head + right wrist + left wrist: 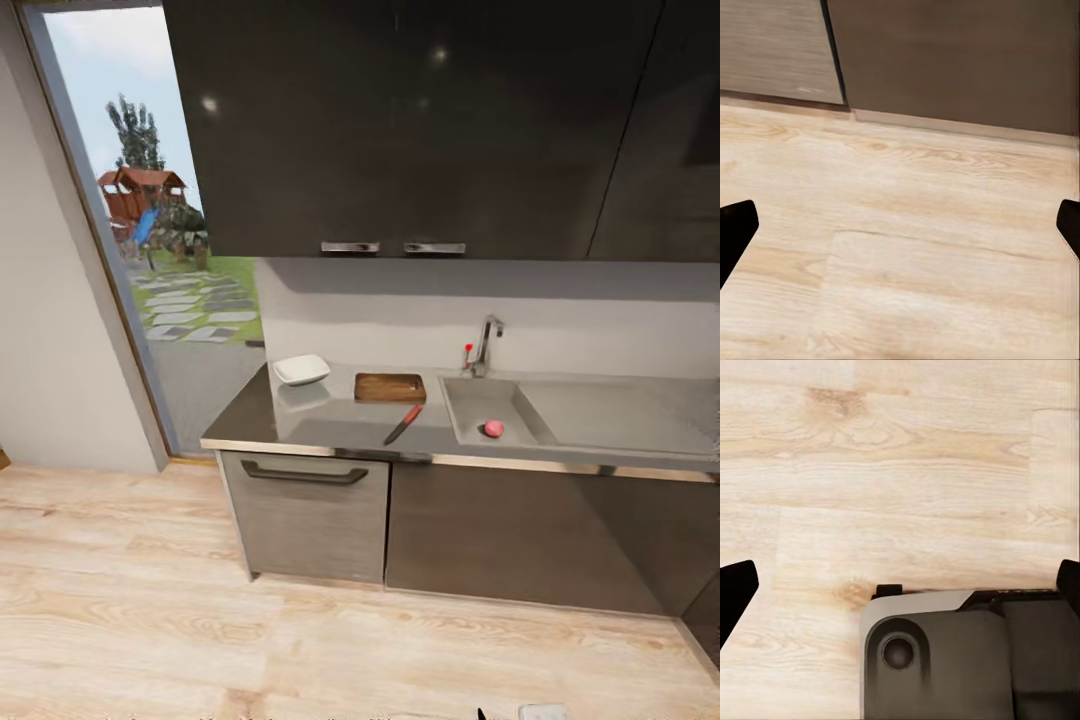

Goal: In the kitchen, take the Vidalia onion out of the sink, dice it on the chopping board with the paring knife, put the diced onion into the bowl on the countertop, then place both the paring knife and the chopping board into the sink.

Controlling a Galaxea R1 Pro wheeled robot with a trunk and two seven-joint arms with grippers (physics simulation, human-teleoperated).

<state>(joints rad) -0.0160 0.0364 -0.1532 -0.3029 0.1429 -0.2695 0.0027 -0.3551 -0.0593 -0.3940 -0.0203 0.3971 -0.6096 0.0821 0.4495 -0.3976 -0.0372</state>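
Note:
A small pinkish round Vidalia onion (493, 429) lies in the grey sink (470, 398), near the basin's front wall. The chrome tap (487, 345) rises behind it. On the grey countertop (300, 425), left of the sink, rests the brown chopping board (390, 387). The red-handled paring knife (403, 424) lies diagonally in front of the board. The white bowl (301, 370) stands further left. Above wooden floor, my left gripper (900, 585) is open, its fingertips (735, 589) far apart. My right gripper (900, 229) is open too, facing the cabinet bases.
Dark wall cabinets (420, 120) hang over the counter. Below it are a drawer with a handle (303, 474) and dark doors (520, 540). A tall glass opening (150, 230) to a garden is at the left. Light wooden floor (300, 640) separates me from the counter. My grey base (960, 660) shows below the left gripper.

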